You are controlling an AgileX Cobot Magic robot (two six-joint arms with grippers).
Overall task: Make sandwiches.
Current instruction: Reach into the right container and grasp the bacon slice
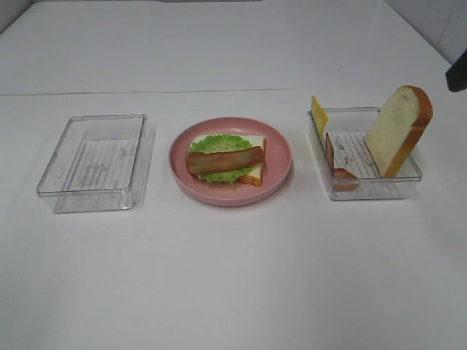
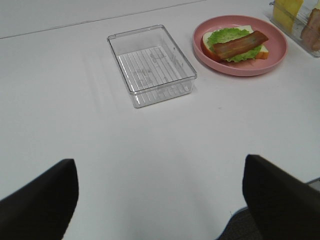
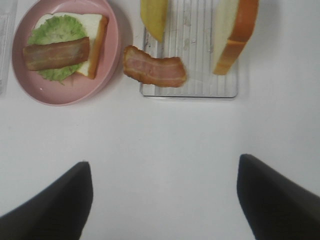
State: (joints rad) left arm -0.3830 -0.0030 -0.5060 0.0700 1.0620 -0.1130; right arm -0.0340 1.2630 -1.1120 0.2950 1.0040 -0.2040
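A half-built sandwich sits on the round pink plate (image 1: 281, 157): a white bread slice (image 1: 255, 173) below, ruffled green lettuce (image 1: 219, 144) on it, and a bacon strip (image 1: 225, 160) on top. It also shows in the left wrist view (image 2: 239, 43) and the right wrist view (image 3: 57, 52). The clear right tray (image 1: 365, 191) holds a second bread slice (image 1: 398, 127) leaning upright, a yellow cheese slice (image 1: 318, 113) and another bacon strip (image 1: 337, 164). My left gripper (image 2: 160, 200) is open and empty, well short of the trays. My right gripper (image 3: 162, 200) is open and empty, short of the right tray (image 3: 190, 90).
A clear plastic tray (image 1: 95, 164) with nothing in it stands left of the plate; it also shows in the left wrist view (image 2: 150, 65). A dark part of an arm (image 1: 457, 71) shows at the right edge. The white table has a seam (image 1: 146, 92) behind the trays.
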